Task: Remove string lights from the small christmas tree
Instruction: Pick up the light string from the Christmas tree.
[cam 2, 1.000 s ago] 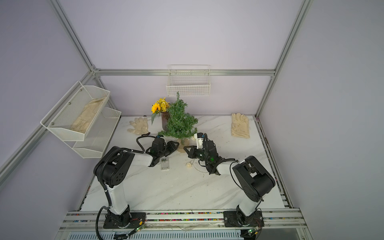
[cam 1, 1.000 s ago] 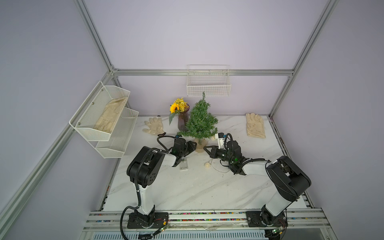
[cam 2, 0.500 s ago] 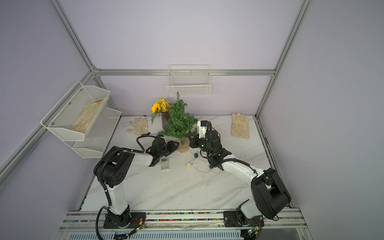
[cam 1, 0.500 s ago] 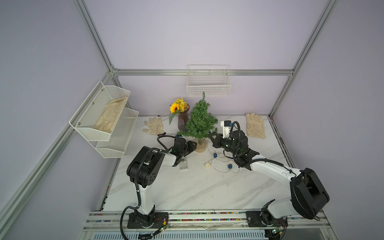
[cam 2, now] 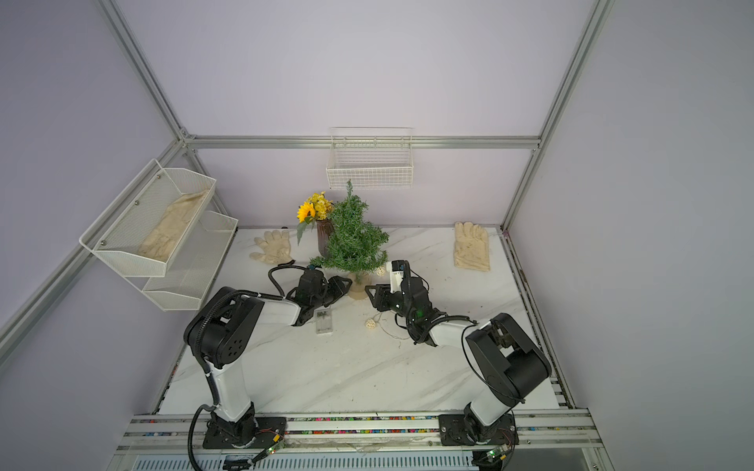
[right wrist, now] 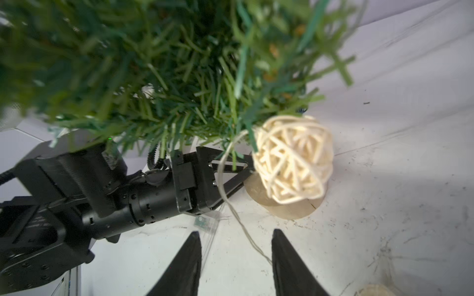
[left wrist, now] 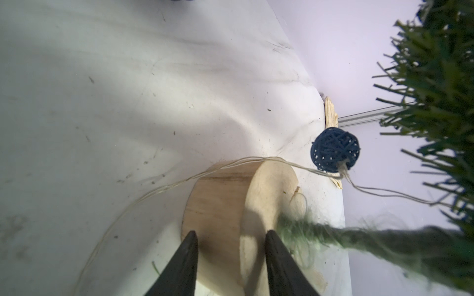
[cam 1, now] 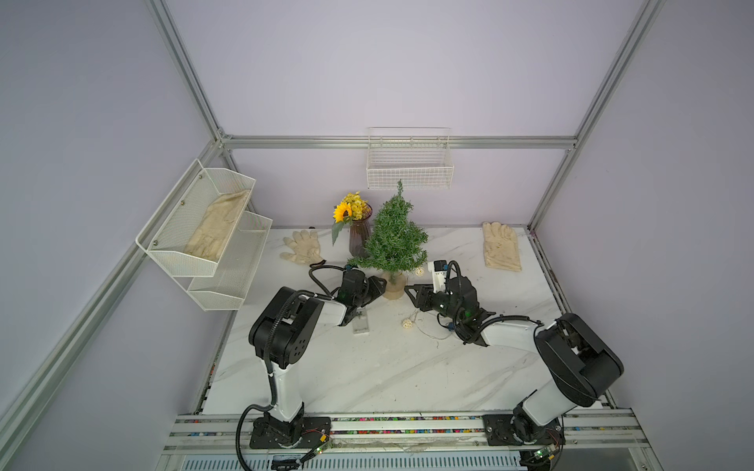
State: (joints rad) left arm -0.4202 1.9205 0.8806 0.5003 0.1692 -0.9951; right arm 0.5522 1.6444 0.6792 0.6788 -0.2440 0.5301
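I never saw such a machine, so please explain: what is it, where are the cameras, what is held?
These are two robot arms at a marble table. Two pictures look down from above; two come from cameras on the wrists. On the table: a small christmas tree, a vase of yellow flowers, two cream gloves. The string lights hang partly in the tree, their battery box on the table. The right gripper is open and empty. The left gripper is at the tree's wooden base; grip unclear.

Bushy green small christmas tree (cam 1: pixel 393 240) with tan base (left wrist: pixel 215 202); string lights (right wrist: pixel 292 159) carry cream and dark-blue woven balls; table (cam 1: pixel 367 367) white, grey-veined
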